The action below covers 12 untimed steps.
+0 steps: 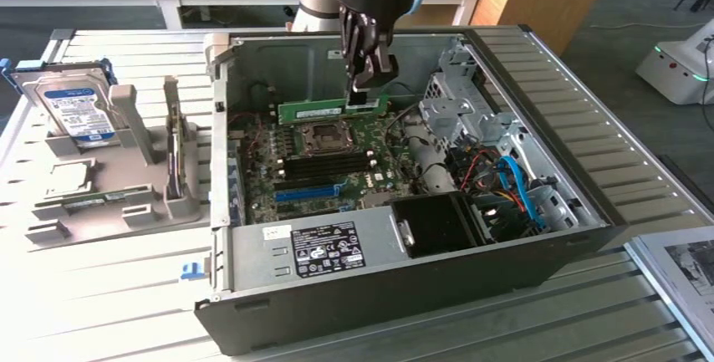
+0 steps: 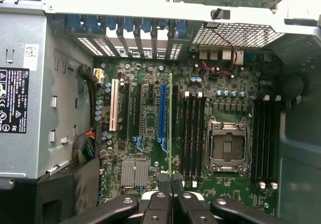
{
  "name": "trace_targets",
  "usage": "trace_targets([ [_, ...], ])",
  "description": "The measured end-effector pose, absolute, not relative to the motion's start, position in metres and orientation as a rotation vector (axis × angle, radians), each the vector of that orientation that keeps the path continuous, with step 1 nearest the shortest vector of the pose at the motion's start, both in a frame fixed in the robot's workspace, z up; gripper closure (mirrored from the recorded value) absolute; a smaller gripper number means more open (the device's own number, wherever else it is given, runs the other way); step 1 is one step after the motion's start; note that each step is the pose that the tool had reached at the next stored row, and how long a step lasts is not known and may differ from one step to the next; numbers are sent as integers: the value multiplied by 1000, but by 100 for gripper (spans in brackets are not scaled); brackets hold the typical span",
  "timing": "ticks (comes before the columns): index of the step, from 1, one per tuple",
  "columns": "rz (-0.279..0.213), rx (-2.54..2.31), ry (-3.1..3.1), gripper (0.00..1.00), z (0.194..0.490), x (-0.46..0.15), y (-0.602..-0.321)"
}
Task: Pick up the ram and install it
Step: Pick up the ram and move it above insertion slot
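1. Black fingers of the gripper are closest to us in the wrist view. The jaws are clamped on the ram, which we see from its edge as one thin green line.
2. In the exterior view the gripper holds the ram near its end toward the exterior view's right. Its long side is level, inside the open computer case.
3. We see the ram hanging above the motherboard, not seated in any slot. Its line runs between the blue slot and the black memory slots.
4. Beside those black slots lies the processor socket.
5. Outside the case, toward the exterior view's left, a hard drive stands upright in a gray holder on the table.
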<state>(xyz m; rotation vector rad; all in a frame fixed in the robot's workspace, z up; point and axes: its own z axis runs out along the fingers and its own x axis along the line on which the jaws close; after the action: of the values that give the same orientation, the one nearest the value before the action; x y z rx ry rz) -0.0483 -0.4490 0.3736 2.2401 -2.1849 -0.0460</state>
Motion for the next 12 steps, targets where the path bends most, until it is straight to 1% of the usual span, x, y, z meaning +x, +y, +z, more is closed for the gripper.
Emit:
trace_targets([
  [5, -46, 2240, -2185, 88, 373, -48, -446],
  [12, -46, 2240, -2185, 88, 371, -48, -434],
])
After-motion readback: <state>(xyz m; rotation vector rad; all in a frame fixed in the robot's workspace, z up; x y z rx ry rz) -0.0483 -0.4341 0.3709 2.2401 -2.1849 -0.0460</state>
